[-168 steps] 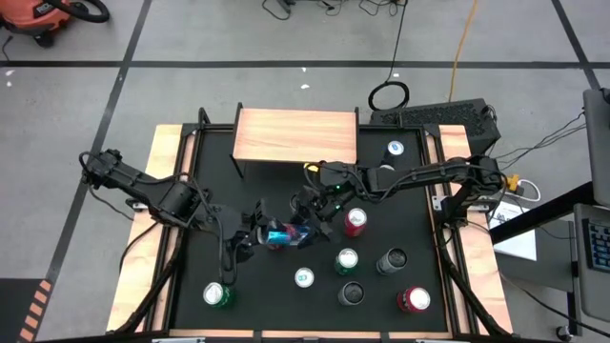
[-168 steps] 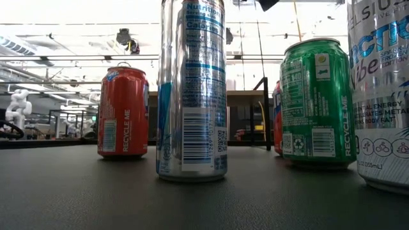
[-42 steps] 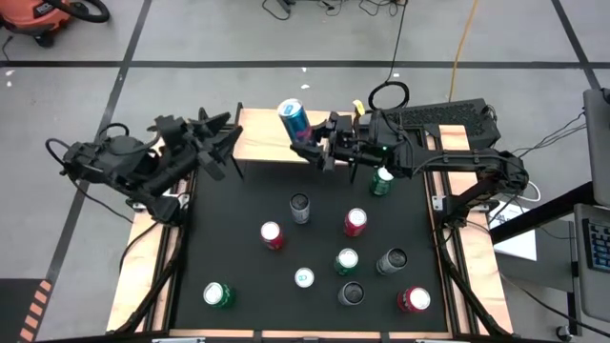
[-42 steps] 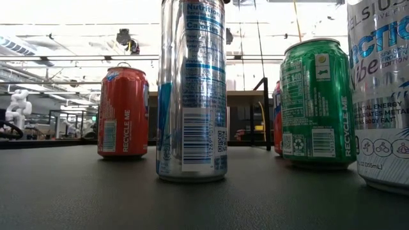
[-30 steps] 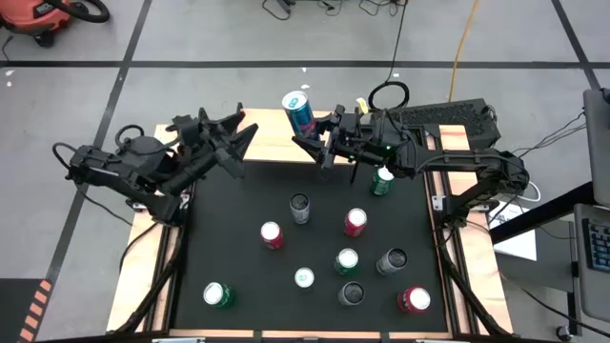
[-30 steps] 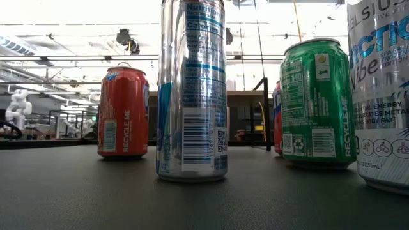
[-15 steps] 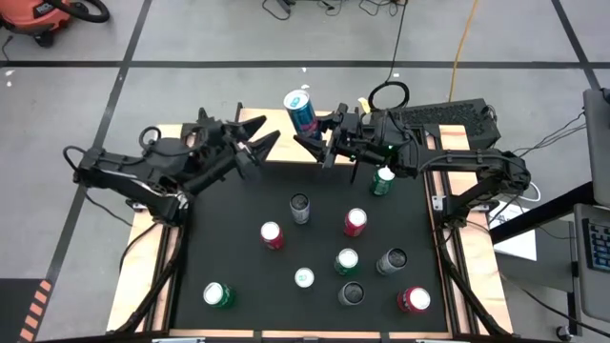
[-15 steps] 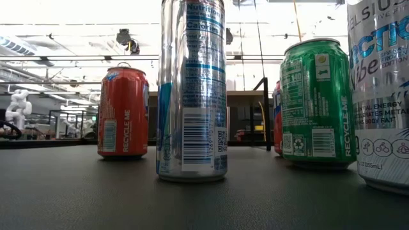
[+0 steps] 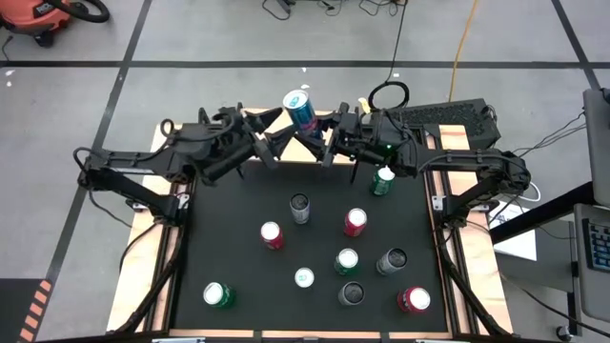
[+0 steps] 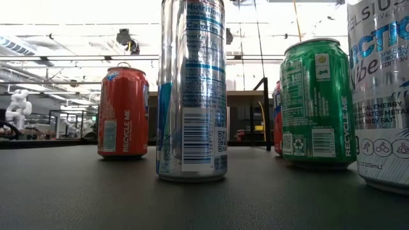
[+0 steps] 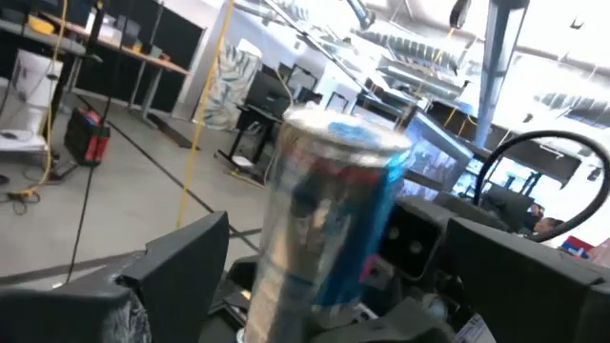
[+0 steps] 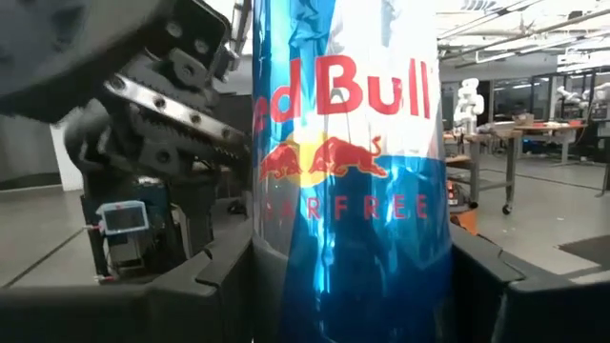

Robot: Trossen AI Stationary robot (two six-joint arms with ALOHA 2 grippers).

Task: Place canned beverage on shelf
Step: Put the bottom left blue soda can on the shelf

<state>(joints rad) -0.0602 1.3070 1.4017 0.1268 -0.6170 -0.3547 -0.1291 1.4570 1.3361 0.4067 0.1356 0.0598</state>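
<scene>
1. Leftmost, over the shelf's (image 9: 250,122) left half: left gripper (image 9: 270,143), fingers spread wide, empty, pointed at the can.
2. Centre: blue can (image 9: 300,111) upright above the shelf, not yet released.
3. Right: right gripper (image 9: 322,146) clamped around the can's lower body.
4. Advice: bring the left claw in around the can, close it, then release the right claw.

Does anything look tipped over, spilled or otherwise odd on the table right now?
Nothing is spilled or tipped. The only oddity: the tall blue and silver can is gripped by the right gripper over the light-wood shelf, while the open left gripper closes in from the other side.
</scene>
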